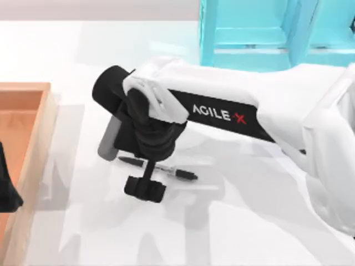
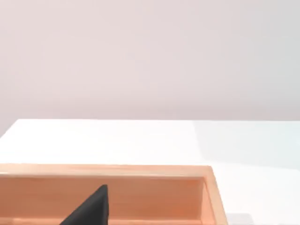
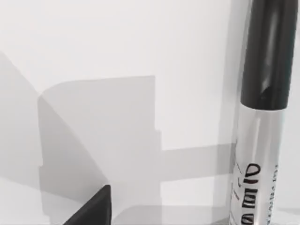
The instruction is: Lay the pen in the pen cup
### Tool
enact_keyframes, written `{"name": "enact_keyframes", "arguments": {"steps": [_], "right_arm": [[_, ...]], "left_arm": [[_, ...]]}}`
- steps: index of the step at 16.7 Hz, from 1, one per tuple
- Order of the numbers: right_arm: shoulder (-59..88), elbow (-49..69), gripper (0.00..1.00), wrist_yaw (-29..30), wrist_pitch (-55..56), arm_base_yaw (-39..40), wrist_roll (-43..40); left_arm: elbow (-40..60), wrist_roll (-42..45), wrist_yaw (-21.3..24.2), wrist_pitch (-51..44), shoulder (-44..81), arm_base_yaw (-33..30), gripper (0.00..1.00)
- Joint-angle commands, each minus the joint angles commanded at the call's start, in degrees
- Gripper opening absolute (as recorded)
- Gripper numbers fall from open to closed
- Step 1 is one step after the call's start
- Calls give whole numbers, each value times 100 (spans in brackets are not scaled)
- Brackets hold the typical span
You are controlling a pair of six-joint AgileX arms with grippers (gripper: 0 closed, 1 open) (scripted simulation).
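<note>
Now the pen (image 1: 166,168) lies flat on the white table (image 1: 233,221), in front of the turquoise shelf unit (image 1: 260,33) and well apart from it. Its black cap points toward the table's left side. The right arm (image 1: 233,113) reaches from the right side over the table, and the right gripper (image 1: 145,180) is down at the pen, about at the middle of the barrel. From above I cannot tell if the fingers touch the pen or how wide they stand. In the right wrist view the pen (image 3: 262,117) is very close, with the black cap above the silver-white barrel with dark print, and one dark fingertip (image 3: 93,208) stands apart from it. The wooden tray (image 1: 25,144) is at the table's left edge, far from the pen. The left gripper (image 1: 6,188) is parked over this tray; one dark fingertip (image 2: 91,208) shows before the tray wall (image 2: 154,194).
</note>
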Motion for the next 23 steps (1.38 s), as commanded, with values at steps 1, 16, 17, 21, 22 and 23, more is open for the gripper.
{"name": "enact_keyframes", "arguments": {"steps": [1, 16, 17, 21, 22, 23], "right_arm": [[0, 0, 92, 0, 0, 0, 0], [0, 0, 0, 0, 0, 0, 0], [0, 0, 0, 0, 0, 0, 0], [0, 0, 0, 0, 0, 0, 0], [-445, -50, 0, -349, -262, 98, 242], [-463, -55, 0, -349, -279, 115, 259]], "left_arm": [[0, 0, 0, 0, 0, 0, 100], [0, 0, 0, 0, 0, 0, 100], [0, 0, 0, 0, 0, 0, 100], [0, 0, 0, 0, 0, 0, 100], [0, 0, 0, 0, 0, 0, 100], [0, 0, 0, 0, 0, 0, 100]]}}
